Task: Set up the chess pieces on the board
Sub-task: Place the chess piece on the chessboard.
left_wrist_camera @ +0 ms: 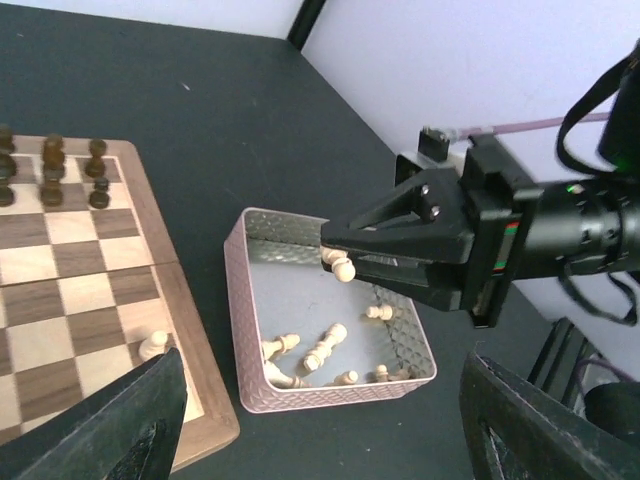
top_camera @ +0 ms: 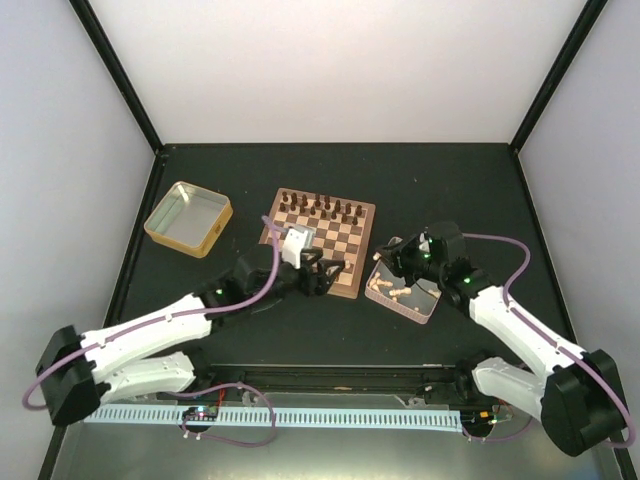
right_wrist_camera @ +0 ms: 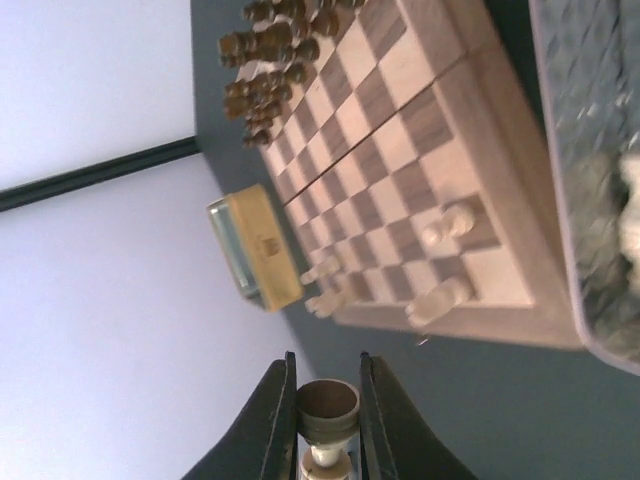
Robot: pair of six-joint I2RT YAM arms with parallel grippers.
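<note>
A matt black table top point(top_camera: 420, 175) is enclosed by plain white walls point(top_camera: 340, 60) joined at black corner posts point(top_camera: 120, 75). At its middle lies the square wooden chessboard point(top_camera: 352, 245), with light and dark brown checks and a reddish-brown frame. Dark brown chessmen point(top_camera: 320, 208) are ranked along its two far rows, and a few light tan wooden chessmen point(right_wrist_camera: 440, 298) are stood upright along its near edge.

Two containers are set out, one on either side of the board. To the left, well apart, a shallow gold-coloured metal tin point(top_camera: 180, 243) is placed, its pale grey floor showing. Just beside the board's right edge a shallow pink metal tin with embossed walls point(left_wrist_camera: 252, 330) is seen — several more light tan pieces point(left_wrist_camera: 325, 347) are scattered in it, lying on their sides.

The right gripper point(right_wrist_camera: 325, 375) is held above the pink tin, its jaws closed narrowly on one light tan pawn point(left_wrist_camera: 342, 267), which hangs clear of the tin's floor. The left gripper point(top_camera: 322, 272) is poised over the board's near edge — its jaws are spread wide.
</note>
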